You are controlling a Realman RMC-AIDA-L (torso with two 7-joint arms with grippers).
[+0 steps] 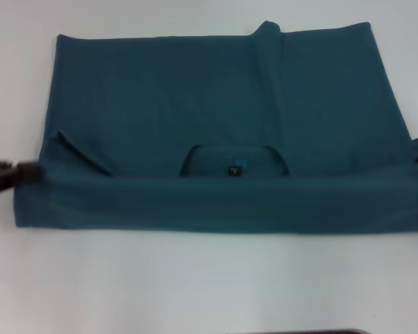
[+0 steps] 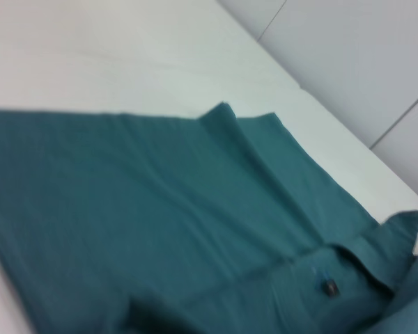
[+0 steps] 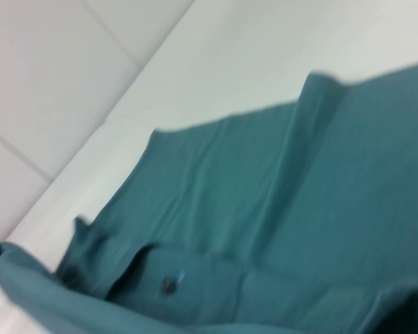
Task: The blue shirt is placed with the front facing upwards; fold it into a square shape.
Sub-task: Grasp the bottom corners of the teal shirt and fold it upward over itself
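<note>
L gripper (image 1: 14,174) at blue shirt (image 1: 223,125) L edge – touching

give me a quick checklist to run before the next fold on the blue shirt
1. Near band of the blue shirt is folded up over the body: ok.
2. Folded band's near edge runs straight along the table: ok.
3. Neck label and collar opening lie exposed above the band: ok.
4. Cloth lies flat: not ok, a raised ridge runs down from the far edge.
5. Left gripper sits at the band's left end; grip on cloth: cannot tell.
6. Right gripper position: at the band's right end.
</note>
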